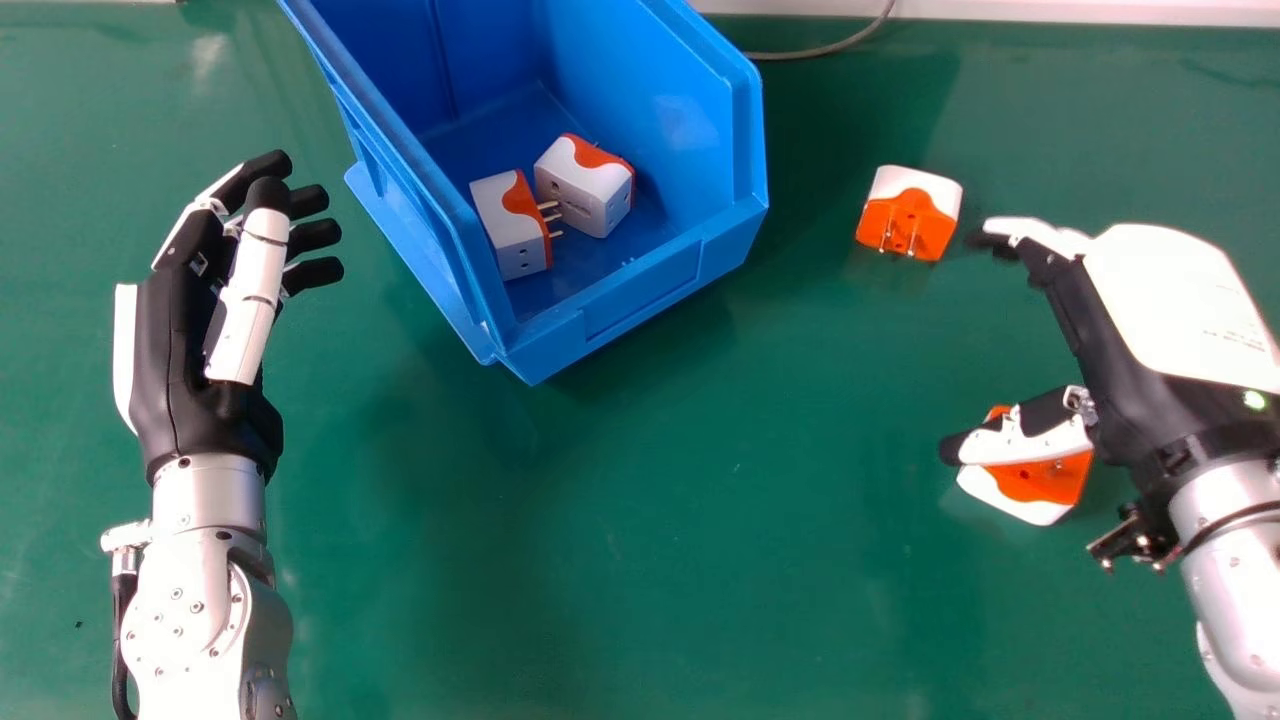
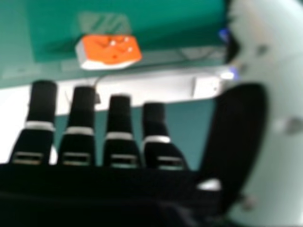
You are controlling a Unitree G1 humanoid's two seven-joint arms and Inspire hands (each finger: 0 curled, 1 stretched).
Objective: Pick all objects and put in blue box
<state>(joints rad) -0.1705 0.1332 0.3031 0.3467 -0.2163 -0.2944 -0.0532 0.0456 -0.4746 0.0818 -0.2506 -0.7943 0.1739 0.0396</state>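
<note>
No lettering is legible, even on the right hand [image 1: 1160,315].

A solid blue box [image 1: 640,290] stands out against a deep green table [image 1: 640,520]; inside, one adapter [image 1: 500,225] and a second adapter [image 1: 583,195] pair white with orange along a wavy border; a third adapter [image 1: 908,218] and a fourth adapter [image 1: 1050,480] wear the same two colours; the left hand [image 1: 180,370] and right hand [image 1: 1170,290] mix black and white, above silver forearms [image 1: 205,500].
</note>
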